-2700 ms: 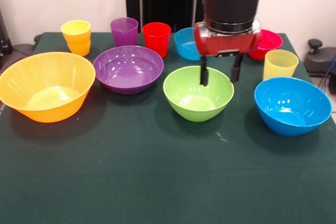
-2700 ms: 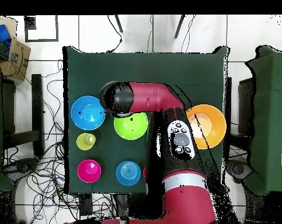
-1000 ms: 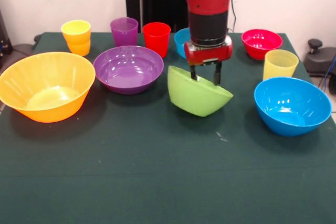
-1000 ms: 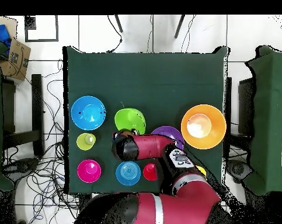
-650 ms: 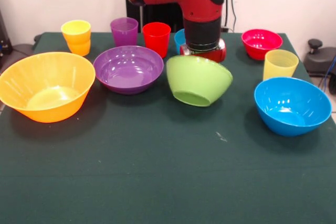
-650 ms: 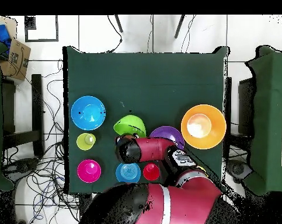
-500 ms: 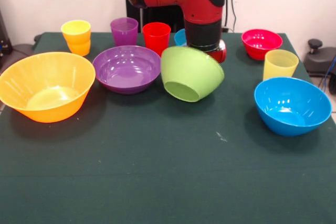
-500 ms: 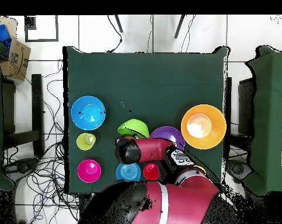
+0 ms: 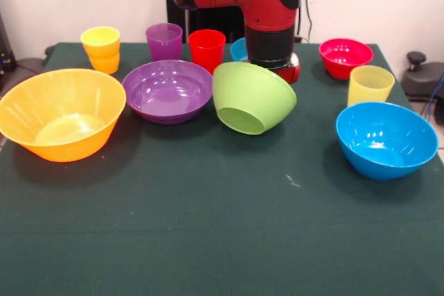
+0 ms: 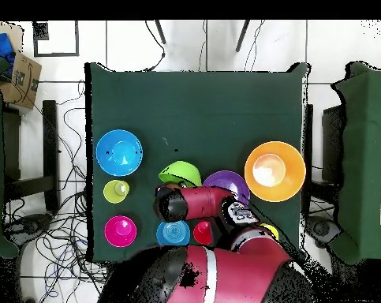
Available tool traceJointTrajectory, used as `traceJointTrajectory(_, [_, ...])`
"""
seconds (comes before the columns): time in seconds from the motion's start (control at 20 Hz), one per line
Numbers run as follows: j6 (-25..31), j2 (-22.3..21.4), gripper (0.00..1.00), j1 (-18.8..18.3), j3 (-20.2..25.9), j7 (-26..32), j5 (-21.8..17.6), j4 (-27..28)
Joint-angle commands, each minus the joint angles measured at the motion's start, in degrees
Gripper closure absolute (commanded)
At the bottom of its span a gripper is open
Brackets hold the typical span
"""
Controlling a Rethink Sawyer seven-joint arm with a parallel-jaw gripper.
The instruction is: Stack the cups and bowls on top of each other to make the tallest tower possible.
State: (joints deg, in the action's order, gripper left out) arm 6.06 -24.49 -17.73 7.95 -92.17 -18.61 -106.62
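Observation:
The green bowl (image 9: 251,97) hangs tipped on its side just off the table, base toward the front camera, its rim close to the purple bowl (image 9: 168,91). My gripper (image 9: 281,67) is behind it, shut on its far rim, with only its red body showing. From above, the green bowl (image 10: 180,173) juts out past my wrist (image 10: 171,203). The orange bowl (image 9: 61,114) and blue bowl (image 9: 386,138) sit upright at either side. No tower stands.
Along the back row stand the orange-yellow cup (image 9: 101,49), purple cup (image 9: 164,41), red cup (image 9: 207,50), a small blue bowl (image 9: 238,49) half hidden by my arm, and a red-pink bowl (image 9: 345,57). A pale yellow cup (image 9: 370,84) stands behind the blue bowl.
My gripper closed on the green bowl's rim, lifted it, and tipped it onto its side. The bowl has since shifted slightly toward the purple bowl.

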Motion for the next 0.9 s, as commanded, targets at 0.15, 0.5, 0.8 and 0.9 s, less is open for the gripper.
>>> traceJointTrajectory(0.15, [1.4, -3.1, 0.00, -2.7, 5.5, -5.3, -0.6, -1.3])
traceJointTrajectory(0.5, [12.3, -12.7, 0.00, -3.5, 8.1, -3.7, 3.8, -1.6])
traceJointTrajectory(0.8, [25.6, -19.5, 0.00, -5.5, 11.1, -0.4, 8.1, 1.6])
traceJointTrajectory(0.9, [29.2, -20.6, 0.00, -5.4, 11.5, 0.1, 9.1, 3.7])
